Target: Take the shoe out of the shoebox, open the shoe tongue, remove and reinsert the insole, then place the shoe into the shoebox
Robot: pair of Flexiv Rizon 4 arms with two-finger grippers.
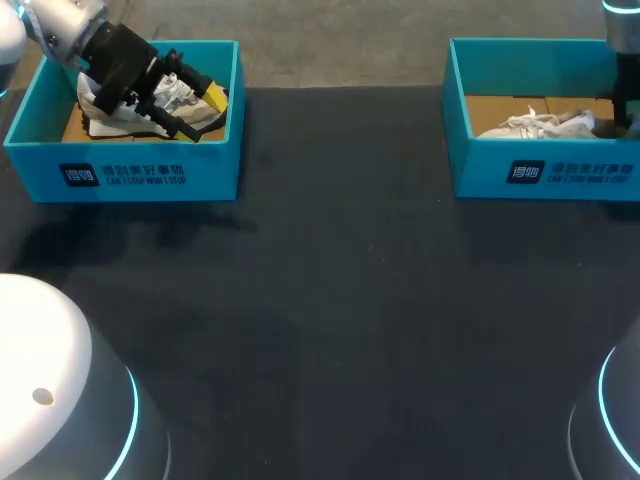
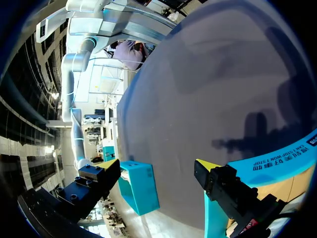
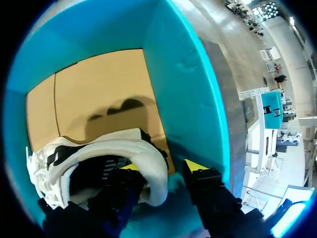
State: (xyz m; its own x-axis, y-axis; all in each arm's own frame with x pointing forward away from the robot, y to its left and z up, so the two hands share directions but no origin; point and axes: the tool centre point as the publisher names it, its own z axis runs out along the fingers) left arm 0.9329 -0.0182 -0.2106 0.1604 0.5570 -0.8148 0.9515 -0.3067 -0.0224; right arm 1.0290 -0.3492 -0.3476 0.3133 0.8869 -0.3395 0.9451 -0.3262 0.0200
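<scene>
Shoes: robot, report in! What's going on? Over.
Left gripper open, over left shoe. Right gripper open, straddling heel of right shoe inside right shoebox. Nothing blocking.

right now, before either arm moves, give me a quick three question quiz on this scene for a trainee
1. True or false: the left teal cardboard shoebox and the right teal cardboard shoebox each hold a shoe.
2. Multiple choice: in the right wrist view, the right gripper has its fingers A) both inside the white lace-up shoe, B) one inside its opening and one outside its heel, C) both outside the box.
3. Fill in: the left gripper, over the white and grey shoe, has its fingers ____, with nothing between them.

Key: 1 true; 2 B; 3 open.
</scene>
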